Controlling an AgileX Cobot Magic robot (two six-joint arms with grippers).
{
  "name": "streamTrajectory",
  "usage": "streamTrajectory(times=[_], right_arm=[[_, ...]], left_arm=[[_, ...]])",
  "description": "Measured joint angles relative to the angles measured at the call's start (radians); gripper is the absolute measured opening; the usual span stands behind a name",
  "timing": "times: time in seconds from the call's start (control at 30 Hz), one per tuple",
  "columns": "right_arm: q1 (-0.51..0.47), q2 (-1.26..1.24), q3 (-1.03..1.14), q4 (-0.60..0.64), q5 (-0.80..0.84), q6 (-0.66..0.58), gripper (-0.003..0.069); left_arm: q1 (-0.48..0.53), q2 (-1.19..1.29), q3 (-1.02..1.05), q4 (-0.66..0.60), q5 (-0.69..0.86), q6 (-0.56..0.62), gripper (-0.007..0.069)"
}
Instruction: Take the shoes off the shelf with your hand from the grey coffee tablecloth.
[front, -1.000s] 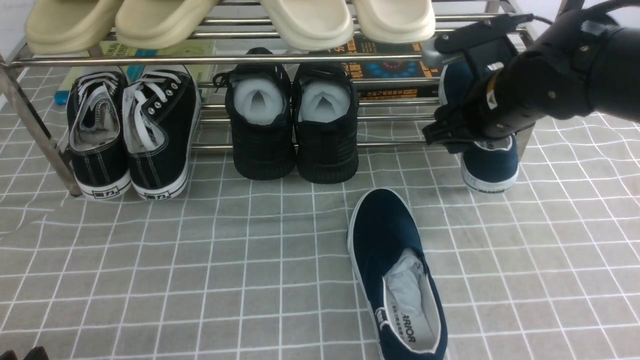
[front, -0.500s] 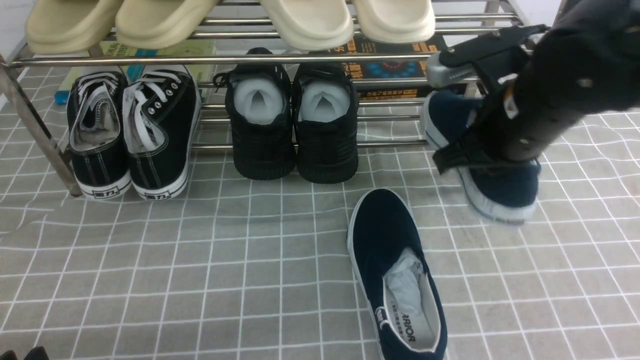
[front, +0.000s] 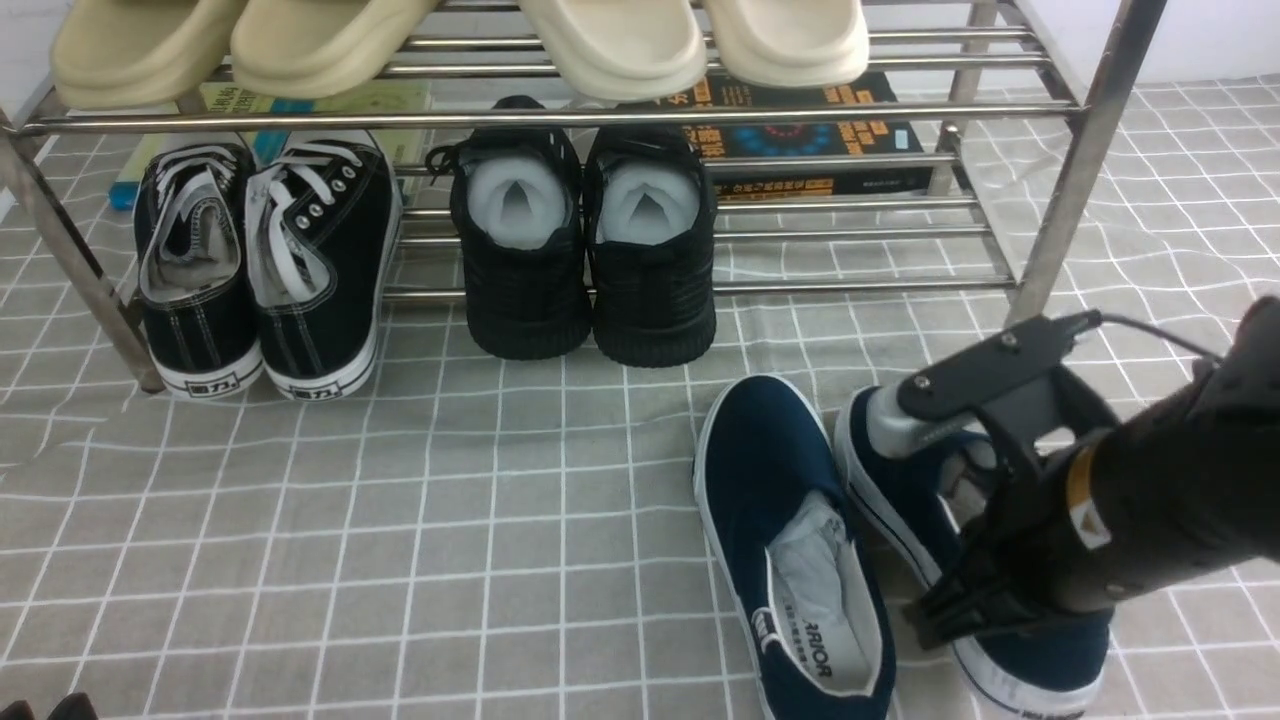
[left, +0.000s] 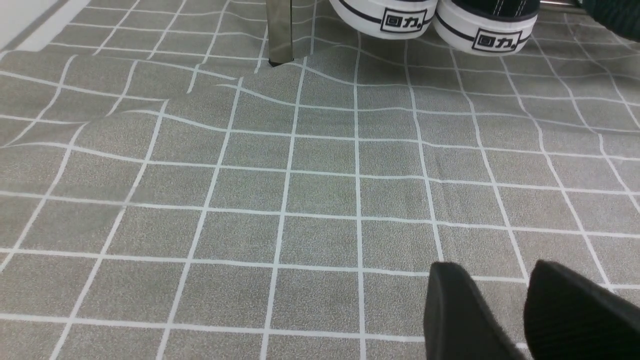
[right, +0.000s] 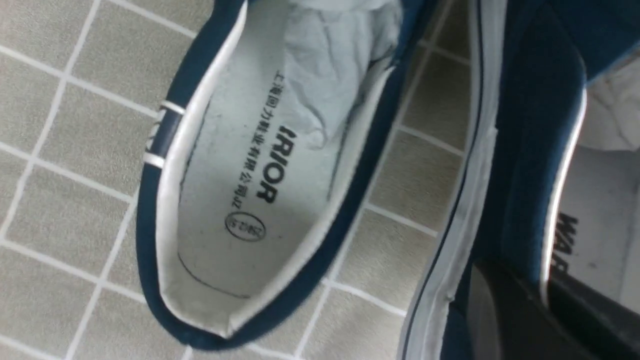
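One navy slip-on of the shoes (front: 790, 540) lies on the grey coffee tablecloth (front: 400, 520) in front of the shelf (front: 1085, 150), its WARRIOR insole showing (right: 240, 175). The second navy shoe (front: 900, 480) sits just to its right, toe toward the shelf. My right gripper (front: 960, 600), the hand, is shut on this shoe's side wall (right: 530, 150), one finger inside and one outside. I cannot tell whether its sole touches the cloth. My left gripper (left: 495, 270) hangs open over bare cloth, holding nothing.
Black lace-up sneakers (front: 265, 270) and all-black shoes (front: 585, 250) stand on the shelf's low tier. Beige slippers (front: 330, 40) lie on the top tier, with books (front: 800, 130) behind. A steel shelf leg (left: 280, 30) stands ahead of the left gripper.
The right gripper closed on the second navy shoe, pulled it off the shelf's right end, and brought it toward me and down beside the first shoe. The left gripper has not moved.
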Motion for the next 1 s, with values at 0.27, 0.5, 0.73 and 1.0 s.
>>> streamTrajectory(times=[0.27,0.5,0.73,1.0], right_arm=[[0.0,0.009,-0.015,0.011,-0.019,0.032,0.0266],[0.0,-0.153,-0.216,0.041,0.326,-0.091,0.0256],[0.0,-0.538,-0.153,0.031,0.351,-0.113,-0.0014],[0.0,-0.932,0.324,0.029,-0.209,-0.121,-0.0016]], left_arm=[[0.0,0.0,0.0,0.0,0.0,0.0,0.024],[0.0,0.0,0.0,0.0,0.0,0.0,0.024],[0.0,0.0,0.0,0.0,0.0,0.0,0.024],[0.0,0.0,0.0,0.0,0.0,0.0,0.024]])
